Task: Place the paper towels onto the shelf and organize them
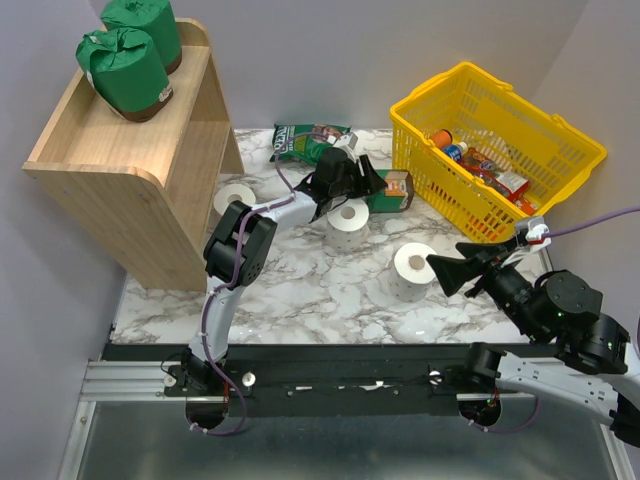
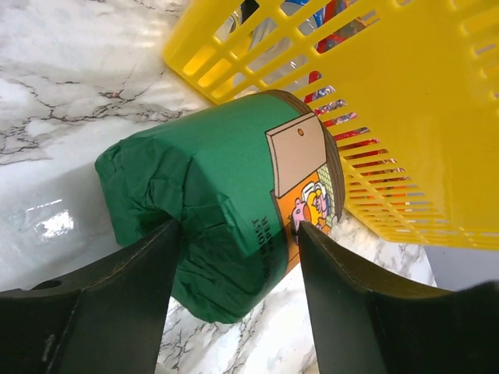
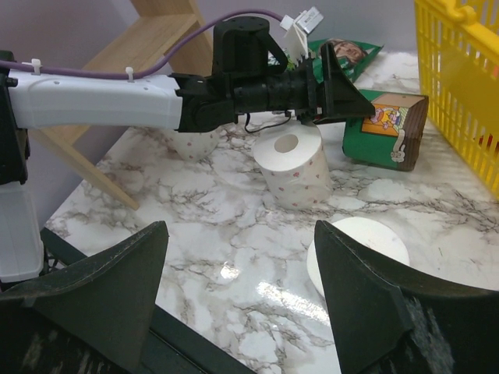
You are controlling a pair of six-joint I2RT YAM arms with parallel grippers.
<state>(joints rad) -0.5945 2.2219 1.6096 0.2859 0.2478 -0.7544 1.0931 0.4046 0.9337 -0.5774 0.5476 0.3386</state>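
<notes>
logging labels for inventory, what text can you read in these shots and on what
No text reads clearly.
Green roll: black print beside the orange label, too blurred.
Snack bag: print too small.
Packs in the basket: labels too small.

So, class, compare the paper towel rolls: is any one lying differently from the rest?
Yes. One green-wrapped roll lies tipped on its side on the table beside the yellow basket, label end towards it. The three white rolls stand upright on the table, and the two green rolls on the shelf stand upright too.
</notes>
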